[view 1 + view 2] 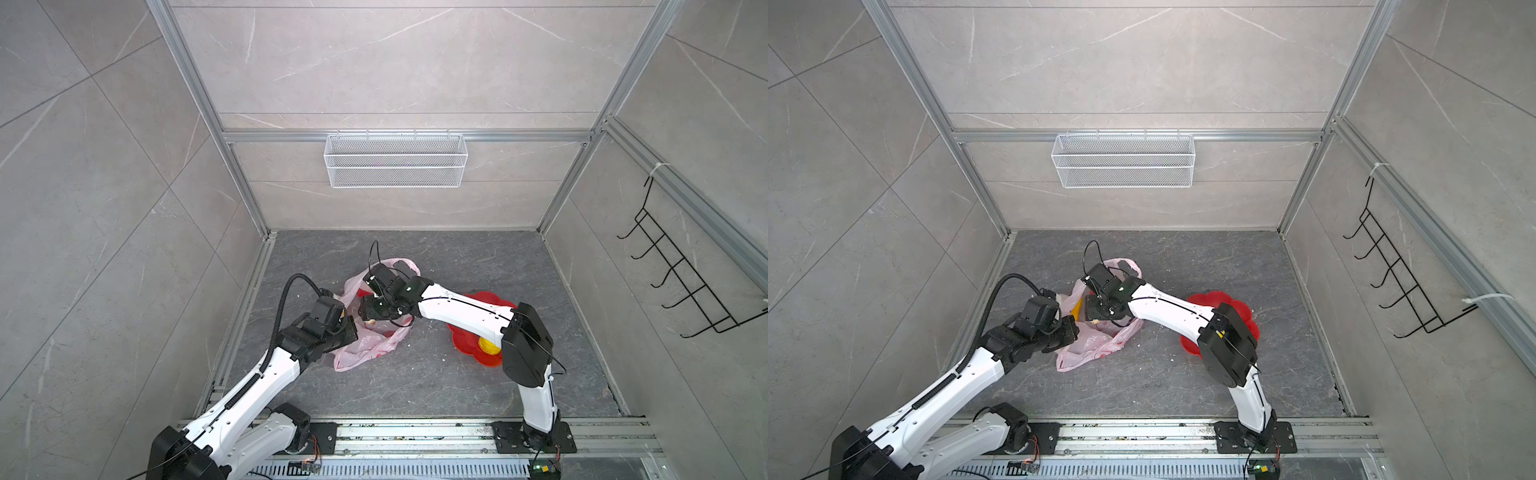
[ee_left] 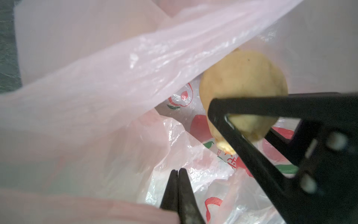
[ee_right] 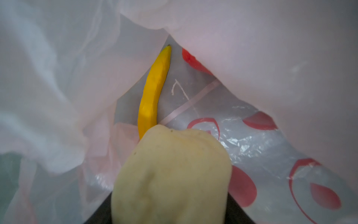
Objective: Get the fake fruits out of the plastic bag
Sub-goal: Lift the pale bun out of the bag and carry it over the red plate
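In both top views the plastic bag lies left of centre on the worktop. The left tool is at its near-left edge and the right tool is in its mouth. A yellow fruit sits in the red dish on the right.

In the left wrist view the left tool's tips are pressed together, and the right tool clamps a cream fruit.

In the right wrist view a banana lies inside the bag beyond that fruit.
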You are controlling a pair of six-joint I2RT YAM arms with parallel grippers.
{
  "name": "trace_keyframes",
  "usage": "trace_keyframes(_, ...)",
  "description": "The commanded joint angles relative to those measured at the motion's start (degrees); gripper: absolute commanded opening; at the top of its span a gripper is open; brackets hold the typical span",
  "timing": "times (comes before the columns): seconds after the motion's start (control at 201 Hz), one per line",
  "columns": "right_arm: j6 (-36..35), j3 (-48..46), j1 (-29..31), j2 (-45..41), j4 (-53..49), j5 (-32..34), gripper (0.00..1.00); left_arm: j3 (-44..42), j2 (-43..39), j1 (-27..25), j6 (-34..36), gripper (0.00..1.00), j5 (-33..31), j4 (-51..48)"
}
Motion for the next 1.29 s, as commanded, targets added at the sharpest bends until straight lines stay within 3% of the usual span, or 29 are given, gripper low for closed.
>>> trace_keyframes(0.0,-4.05,-1.35,0.31,-5.66,-5.41,-2.99,0.42,2.38,1.15,0.31,-0.23,0.0,-1.07,3.35)
trace_keyframes(0.348,-8.59,-5.41,0.28,-16.95,-13.25,-8.97,0.42,2.9,3.55,0.25,-0.7,0.0,-1.07,6.42)
trace_keyframes(0.632,-11.07,-7.31,0.19,-28.43,-21.26,-8.8,0.42,5.46,5.94,0.29,0.57,0.0,-1.68,6.15)
trace_keyframes(0.99,-13.78,-6.61,-3.08,-40.44,-35.55,2.16,0.42,8.84,8.41,0.24,1.26,0.0,-2.95,5.5)
trace_keyframes(1.289,-17.64,-18.35,-11.98,-45.27,-36.69,5.78,0.41,12.3,12.15,0.32,1.03,0.0,-4.31,2.43)
